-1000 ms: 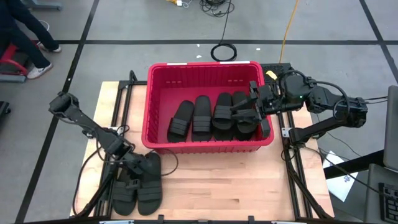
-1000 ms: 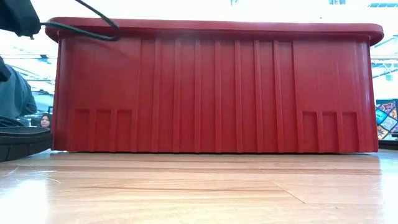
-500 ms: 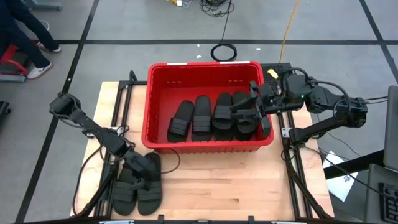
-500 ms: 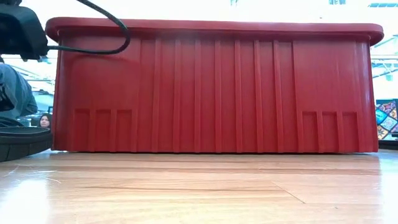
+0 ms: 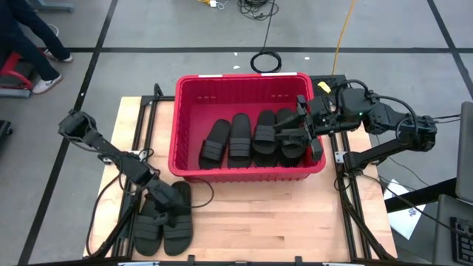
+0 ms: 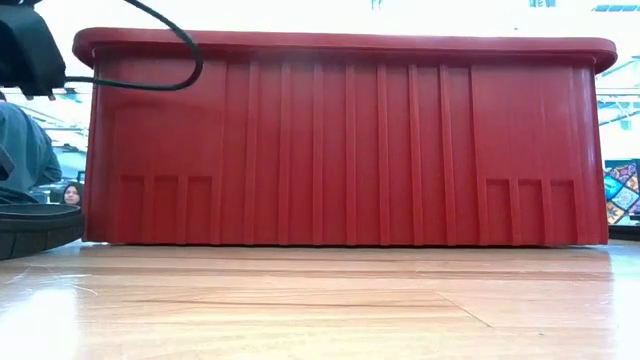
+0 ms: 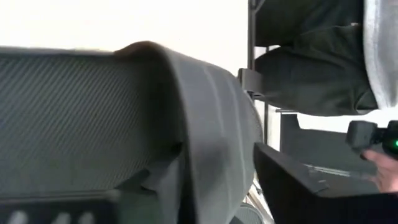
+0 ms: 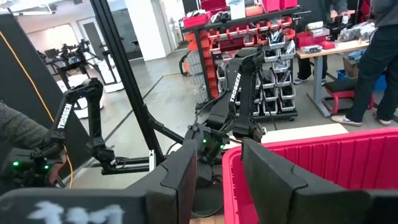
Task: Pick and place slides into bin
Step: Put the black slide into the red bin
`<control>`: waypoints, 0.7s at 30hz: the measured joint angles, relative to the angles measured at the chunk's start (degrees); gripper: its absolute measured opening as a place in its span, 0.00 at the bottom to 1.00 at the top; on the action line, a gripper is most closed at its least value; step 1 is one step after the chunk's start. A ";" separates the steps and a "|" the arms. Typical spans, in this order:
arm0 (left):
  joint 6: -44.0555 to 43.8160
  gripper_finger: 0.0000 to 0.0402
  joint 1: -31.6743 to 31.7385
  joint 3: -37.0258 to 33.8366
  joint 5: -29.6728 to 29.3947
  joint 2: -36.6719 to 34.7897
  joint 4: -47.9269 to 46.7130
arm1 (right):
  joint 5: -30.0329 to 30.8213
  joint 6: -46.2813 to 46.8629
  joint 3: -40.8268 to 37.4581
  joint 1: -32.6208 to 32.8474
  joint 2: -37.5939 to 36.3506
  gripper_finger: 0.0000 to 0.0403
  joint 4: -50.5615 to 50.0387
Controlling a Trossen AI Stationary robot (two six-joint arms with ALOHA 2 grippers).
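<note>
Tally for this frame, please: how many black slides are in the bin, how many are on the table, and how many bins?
Red ribbed plastic bin: 1
Matte black rubber slides lying in the bin: 4
Matte black rubber slides on the wooden table, left front corner: 2
Total: 7
A dark shape at the bin's right wall may be another slide; I cannot tell.

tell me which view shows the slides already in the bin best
The high view: it looks straight down into the bin and shows four slides lying side by side on its floor. The low view shows only the bin's outer wall; the wrist views show none of them.
</note>
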 joint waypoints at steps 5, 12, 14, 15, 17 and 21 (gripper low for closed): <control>4.83 0.17 -1.57 1.04 0.40 0.04 1.83 | 0.00 0.09 0.00 0.00 0.00 0.31 0.00; 1.21 0.02 -4.91 6.41 11.05 -0.13 2.83 | 0.26 -0.33 0.00 -0.02 0.00 0.31 0.10; 1.52 0.01 -6.23 9.95 13.39 -0.17 2.09 | 1.45 -1.27 0.00 -0.02 0.00 0.31 0.25; 2.04 0.01 -6.79 12.22 13.45 -0.21 0.30 | 2.03 -1.48 0.00 -0.02 0.00 0.31 0.44; 5.21 0.01 -8.19 17.25 12.27 -0.23 -6.58 | 3.70 -1.65 0.00 -0.02 0.00 0.31 0.51; 13.99 0.01 -9.79 29.03 10.39 -0.44 -28.12 | 6.31 -1.79 0.00 -0.02 0.00 0.31 0.52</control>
